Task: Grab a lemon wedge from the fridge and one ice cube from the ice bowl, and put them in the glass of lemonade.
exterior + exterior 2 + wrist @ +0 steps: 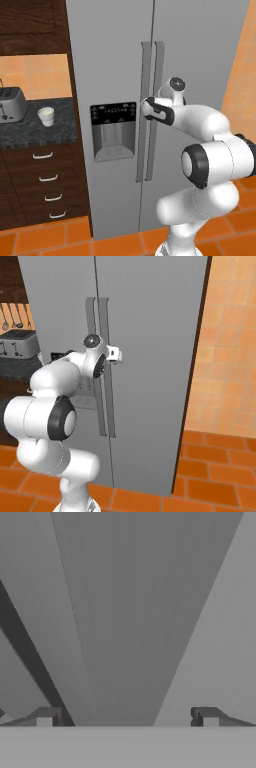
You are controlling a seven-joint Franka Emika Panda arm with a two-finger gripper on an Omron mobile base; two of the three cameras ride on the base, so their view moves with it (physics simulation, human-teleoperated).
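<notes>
Fridge of tall grey steel has its 2 doors closed, the 2-finger gripper spread wide around a long vertical handle, gripping nothing.

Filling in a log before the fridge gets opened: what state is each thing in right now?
fridge: both doors shut.
right door handle: between the open fingers, not yet clamped.
gripper: open, right at the handle.
glass of lemonade: upright on the counter, left of the fridge.
toaster: on the counter; slots can be seen.
drawers: all shut.
</notes>
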